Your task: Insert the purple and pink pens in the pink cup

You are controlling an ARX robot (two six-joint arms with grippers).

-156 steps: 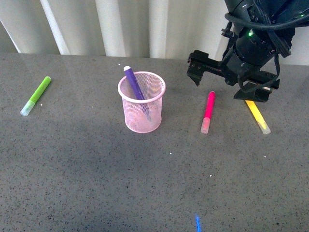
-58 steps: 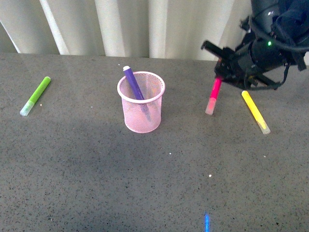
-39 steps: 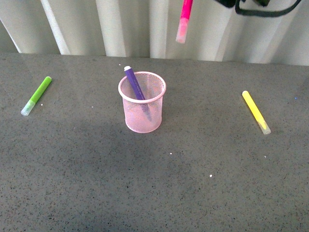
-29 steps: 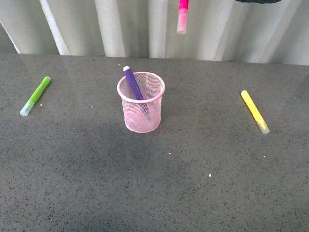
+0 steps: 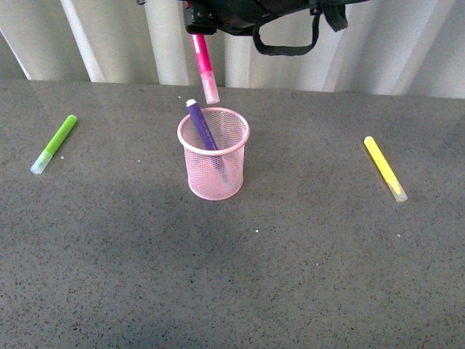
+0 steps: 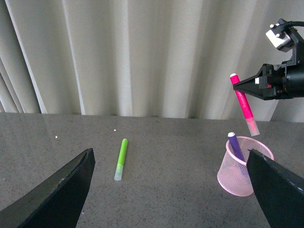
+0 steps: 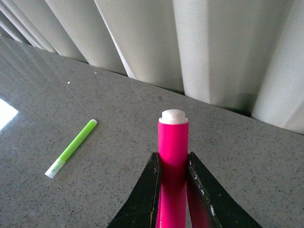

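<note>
The pink cup (image 5: 213, 163) stands upright mid-table with the purple pen (image 5: 199, 123) leaning inside, its end above the rim. My right gripper (image 5: 196, 30) is shut on the pink pen (image 5: 204, 67), which hangs nearly upright, frosted cap down, just above the cup's rim at its far side. In the right wrist view the pink pen (image 7: 173, 156) sits clamped between both fingers (image 7: 146, 199). In the left wrist view the pink pen (image 6: 245, 105) hangs above the cup (image 6: 244, 166). My left gripper (image 6: 175, 190) is open and empty, apart from the cup.
A lime-green marker (image 5: 54, 144) lies at the far left of the grey table. A yellow marker (image 5: 385, 169) lies at the right. White pleated curtains (image 5: 116, 36) stand behind the table's back edge.
My right gripper lifted the pink pen off the table, carried it up and left, and now holds it lower, just above the cup. Cup, purple pen and other markers stayed put.
</note>
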